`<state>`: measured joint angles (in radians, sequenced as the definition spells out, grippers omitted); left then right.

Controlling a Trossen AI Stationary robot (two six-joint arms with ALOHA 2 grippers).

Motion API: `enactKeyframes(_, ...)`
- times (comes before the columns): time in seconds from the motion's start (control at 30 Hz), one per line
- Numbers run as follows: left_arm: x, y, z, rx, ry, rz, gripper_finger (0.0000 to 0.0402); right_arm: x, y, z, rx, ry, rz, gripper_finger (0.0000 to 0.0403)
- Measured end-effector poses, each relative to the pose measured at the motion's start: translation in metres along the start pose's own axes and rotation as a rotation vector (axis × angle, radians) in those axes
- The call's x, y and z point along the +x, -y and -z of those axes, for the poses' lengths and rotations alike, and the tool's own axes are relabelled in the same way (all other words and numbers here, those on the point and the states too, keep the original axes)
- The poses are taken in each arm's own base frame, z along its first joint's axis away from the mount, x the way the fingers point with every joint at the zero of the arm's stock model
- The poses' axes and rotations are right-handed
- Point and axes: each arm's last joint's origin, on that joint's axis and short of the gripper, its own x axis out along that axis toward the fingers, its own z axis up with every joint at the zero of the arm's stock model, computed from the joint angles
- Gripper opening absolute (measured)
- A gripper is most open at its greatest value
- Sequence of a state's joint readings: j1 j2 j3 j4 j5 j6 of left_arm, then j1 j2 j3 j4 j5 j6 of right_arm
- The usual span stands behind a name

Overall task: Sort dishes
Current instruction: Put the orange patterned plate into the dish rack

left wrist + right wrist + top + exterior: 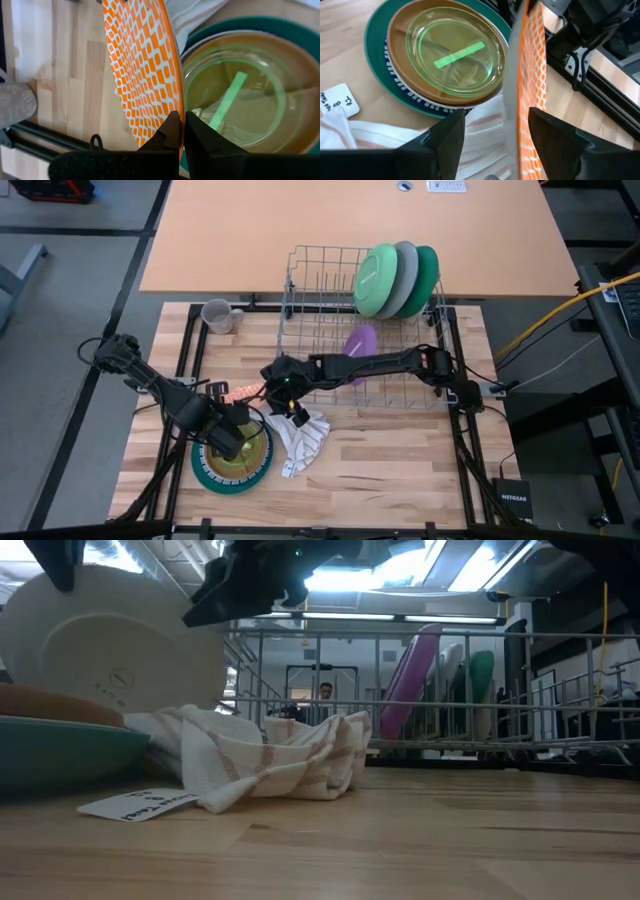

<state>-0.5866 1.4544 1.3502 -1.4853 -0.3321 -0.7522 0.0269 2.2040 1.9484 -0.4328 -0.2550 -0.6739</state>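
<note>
A white plate with an orange pattern (pixel 142 65) stands on edge beside a stack: a teal plate (pixel 205 472), a brown bowl (pixel 400 55) and a green glass dish (pixel 452 50). My left gripper (pixel 182 117) is shut on the patterned plate's rim. My right gripper (pixel 496 112) reaches in from the rack side and is open, one finger on each side of that plate's edge (pixel 512 100); I see no touch. The low view shows the plate's white back (pixel 110 650). Green, grey and teal plates (pixel 395 280) and a purple one (pixel 360 340) stand in the wire rack (pixel 320 290). My left gripper pinches the patterned plate's upper rim (pixel 175 107) between its two fingers, coming steeply from above. The plate hangs on edge below the fingers, next to the stack. Its lower rim is hidden behind the bowl and the cloth in the low view.
A striped white cloth (pixel 305 435) with a paper label (pixel 135 805) lies crumpled right of the stack, under my right gripper. A grey mug (pixel 220 315) stands at the far left by the rack. Bare wood lies along the near right of the table (pixel 400 470).
</note>
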Motion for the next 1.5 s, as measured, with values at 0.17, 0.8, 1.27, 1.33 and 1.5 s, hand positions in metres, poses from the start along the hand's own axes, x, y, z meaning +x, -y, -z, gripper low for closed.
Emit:
enactKeyframes(0.17, -0.013, 0.002, -0.002, 0.002, 0.039, 0.035, 0.0, 0.0, 0.001, -0.001, 0.037, 0.016, 0.008, 0.0193)
enactKeyframes(0.8, -0.029, 0.008, 0.004, 0.01, 0.001, 0.14, 0.0012, 0.006, -0.018, -0.02, -0.004, 0.082, -0.041, 0.0021)
enactKeyframes(1.27, -0.03, 0.004, 0.01, -0.069, -0.073, 0.146, 0.008, 0.008, -0.027, -0.028, -0.016, 0.08, -0.013, 0.0018)
enactKeyframes(1.33, -0.031, 0.002, 0.012, -0.079, -0.084, 0.133, 0.0079, 0.008, -0.026, -0.028, 0.005, 0.08, -0.007, 0.0024)
enactKeyframes(1.5, -0.04, -0.006, 0.018, -0.101, -0.059, 0.167, 0.0065, 0.008, -0.026, -0.029, 0.037, 0.083, -0.006, 0.0019)
